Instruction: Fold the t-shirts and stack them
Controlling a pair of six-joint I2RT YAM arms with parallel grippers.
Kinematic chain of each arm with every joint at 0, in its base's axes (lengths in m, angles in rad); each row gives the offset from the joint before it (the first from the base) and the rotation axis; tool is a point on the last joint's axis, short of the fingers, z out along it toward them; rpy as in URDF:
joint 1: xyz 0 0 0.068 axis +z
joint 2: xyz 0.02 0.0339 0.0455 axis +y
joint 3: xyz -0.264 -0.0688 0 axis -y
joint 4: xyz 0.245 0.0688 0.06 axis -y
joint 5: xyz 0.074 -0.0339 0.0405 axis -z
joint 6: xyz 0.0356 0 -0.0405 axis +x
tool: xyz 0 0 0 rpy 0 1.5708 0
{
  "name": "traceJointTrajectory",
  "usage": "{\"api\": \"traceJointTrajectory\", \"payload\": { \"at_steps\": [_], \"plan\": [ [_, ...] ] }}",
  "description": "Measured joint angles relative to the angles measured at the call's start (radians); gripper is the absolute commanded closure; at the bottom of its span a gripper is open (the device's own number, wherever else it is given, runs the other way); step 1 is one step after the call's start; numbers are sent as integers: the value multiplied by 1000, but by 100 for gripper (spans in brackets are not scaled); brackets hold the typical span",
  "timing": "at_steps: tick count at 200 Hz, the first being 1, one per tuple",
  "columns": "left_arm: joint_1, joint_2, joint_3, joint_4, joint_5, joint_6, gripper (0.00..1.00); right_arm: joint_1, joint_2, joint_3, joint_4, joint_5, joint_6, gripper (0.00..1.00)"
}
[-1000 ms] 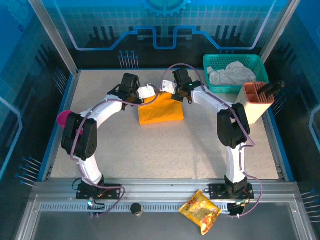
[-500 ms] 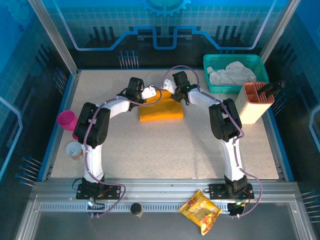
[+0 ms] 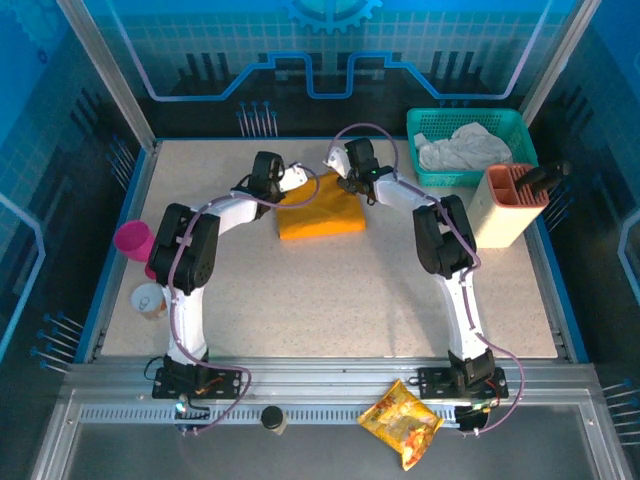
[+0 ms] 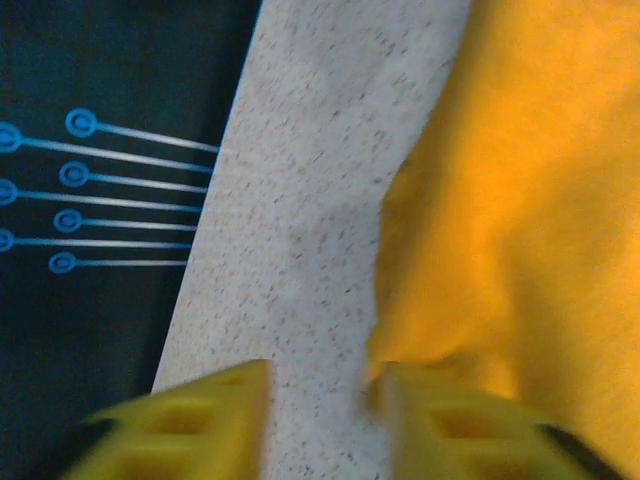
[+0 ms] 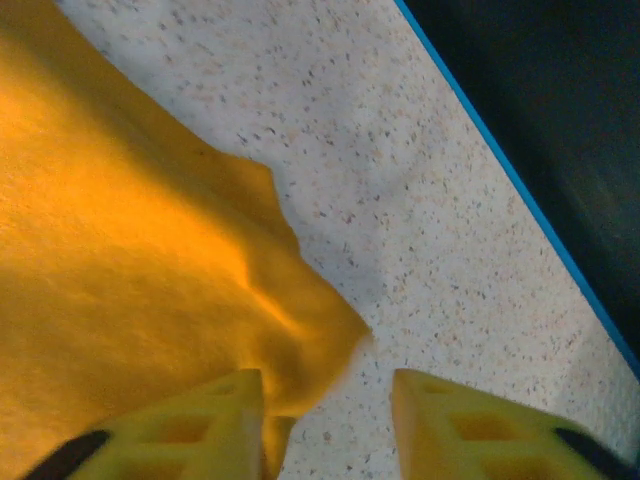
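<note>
Now both our claws had let go: the left gripper (image 4: pixel 325 400) and right gripper (image 5: pixel 327 402), clenched a second earlier, stood parted, leaving the folded orange-yellow t-shirt (image 3: pixel 320 212) lying free on the table's (image 3: pixel 330 300) far middle; this fold looked finished.

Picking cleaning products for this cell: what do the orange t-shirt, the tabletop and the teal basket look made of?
The t-shirt: soft matte cloth, judging by its folds and limp corners. The tabletop: hard, smooth, speckled stone-look surface, maybe laminate. The basket: probably moulded plastic, given its grid walls.
</note>
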Motion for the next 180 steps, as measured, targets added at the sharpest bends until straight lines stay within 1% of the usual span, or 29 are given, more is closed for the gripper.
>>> {"api": "traceJointTrajectory", "payload": {
  "at_steps": [14, 35, 58, 72, 86, 102, 120, 131, 138, 150, 160, 167, 176, 180],
  "plan": [
    [11, 15, 0, 41, -37, -18, 19, -6, 12, 12, -7, 6, 41, 38],
    [21, 22, 0, 76, -89, -57, 10, -16, 7, 13, -19, 4, 91, 37],
    [21, 4, 0, 101, -151, -136, 6, -22, -35, 13, -61, -2, 150, 35],
    [21, -40, -1, 87, -175, -202, 5, -28, -92, 13, -116, -7, 219, 35],
    [21, -126, -8, 55, -188, -289, 6, -42, -172, 23, -210, -25, 307, 38],
    [21, -275, -26, 0, -195, -414, 11, -69, -257, 58, -327, -50, 415, 41],
    [5, -450, -48, -75, -212, -537, 10, -100, -344, 68, -437, -102, 514, 42],
    [-29, -558, -68, -133, -220, -597, 9, -108, -386, 58, -500, -146, 562, 43],
    [-61, -615, -80, -173, -219, -632, 12, -106, -401, 47, -531, -171, 586, 43],
    [-125, -682, -95, -251, -210, -715, 22, -90, -407, 24, -578, -207, 619, 45],
    [-166, -704, -98, -325, -181, -788, 26, -68, -392, 8, -615, -225, 644, 48],
    [-179, -706, -102, -367, -159, -843, 30, -51, -371, 3, -637, -235, 657, 49],
    [-180, -698, -116, -427, -134, -937, 39, -28, -332, 4, -659, -248, 670, 51],
    [-179, -693, -122, -447, -127, -956, 42, -19, -316, 5, -666, -251, 679, 51]
  ]
}}
